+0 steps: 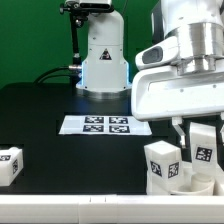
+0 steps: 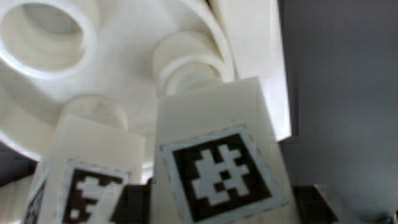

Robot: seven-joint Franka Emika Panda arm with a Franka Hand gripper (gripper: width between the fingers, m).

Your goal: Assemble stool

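Note:
My gripper is shut on a white stool leg with a black-and-white tag and holds it upright over the round white seat at the exterior view's lower right. A second tagged leg stands upright on the seat just beside it. In the wrist view the held leg sits between my gripper's dark fingers, with the second leg next to it and the seat's underside with its round sockets beyond. A third leg lies at the exterior view's left.
The marker board lies flat in the middle of the black table. The robot's white base stands behind it, with cables at the back. A white table edge runs along the front.

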